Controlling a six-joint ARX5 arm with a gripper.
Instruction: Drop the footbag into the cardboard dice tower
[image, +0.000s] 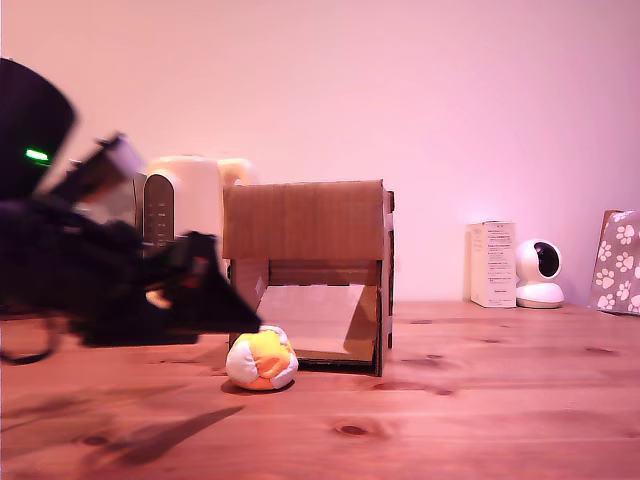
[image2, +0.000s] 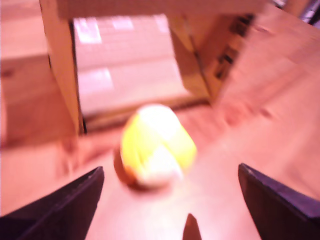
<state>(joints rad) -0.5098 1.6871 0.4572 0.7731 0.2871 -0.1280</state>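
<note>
The footbag (image: 262, 360), a small ball of yellow, white and orange panels, rests on the wooden table just in front of the cardboard dice tower (image: 306, 218). The tower's lower front opening shows a pale sloped ramp (image: 315, 318). My gripper (image: 225, 305) is blurred, low over the table at the exterior view's left, its tip close to the footbag. In the wrist view the footbag (image2: 156, 146) lies ahead of the gripper (image2: 172, 200), between the two widely spread dark fingers (image2: 65, 202), with nothing held. The tower's opening (image2: 125, 65) is just behind the ball.
Behind the tower at the exterior view's left stands a white appliance (image: 185, 205). At the right rear are a white carton (image: 492, 264), a small white camera (image: 540, 273) and a paw-print patterned box (image: 618, 262).
</note>
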